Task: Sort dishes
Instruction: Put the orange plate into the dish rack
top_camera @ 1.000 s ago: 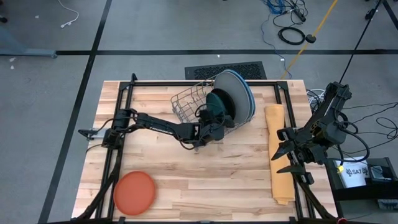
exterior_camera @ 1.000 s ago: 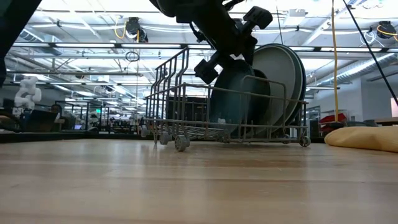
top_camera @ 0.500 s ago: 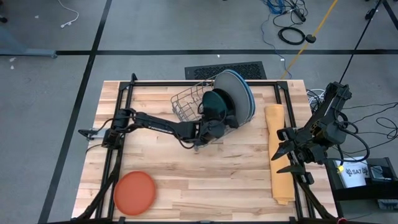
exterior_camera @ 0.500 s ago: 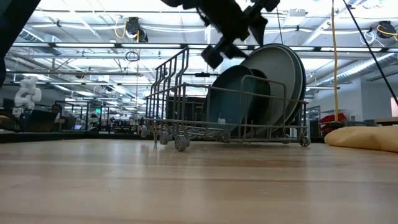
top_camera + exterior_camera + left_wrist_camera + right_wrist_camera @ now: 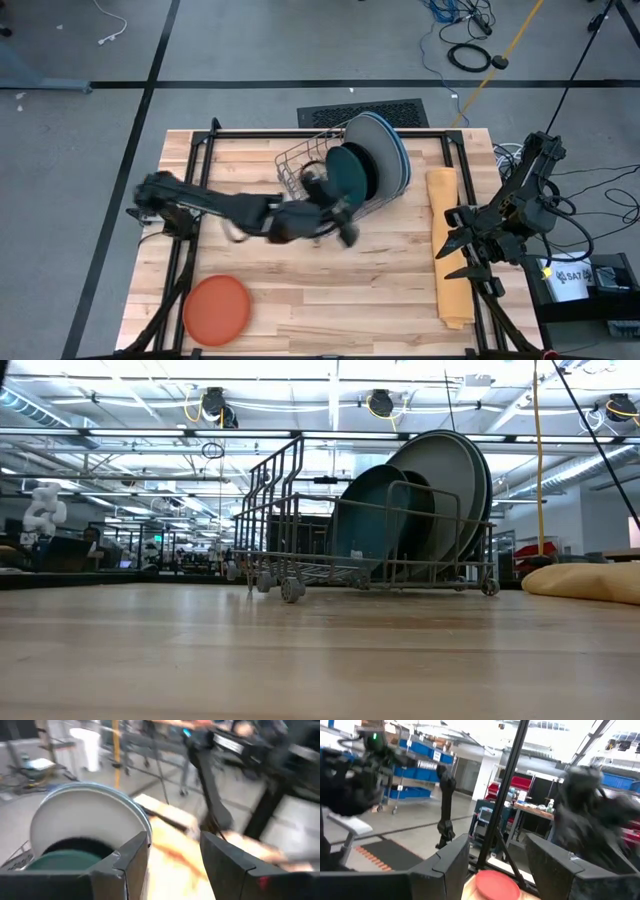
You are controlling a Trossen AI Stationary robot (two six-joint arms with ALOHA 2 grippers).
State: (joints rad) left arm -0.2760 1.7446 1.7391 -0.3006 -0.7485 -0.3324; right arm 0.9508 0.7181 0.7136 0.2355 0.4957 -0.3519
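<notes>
Lying beyond left gripper (image 5: 335, 222) (empty): orange plate (image 5: 216, 309).

Left gripper (image 5: 340, 222) open, seemingly empty mid-table; right gripper (image 5: 452, 255) open at table's right edge.

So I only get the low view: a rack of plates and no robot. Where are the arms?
Observer: The left gripper hangs open and empty over the table, beside the rack.
Operator: And the other one?
Observer: The right gripper waits open at the table's right edge, by the cloth.
Operator: Any plates outside the rack?
Observer: One. The orange plate lies flat on the table on the left arm's side, far from the rack.
</notes>
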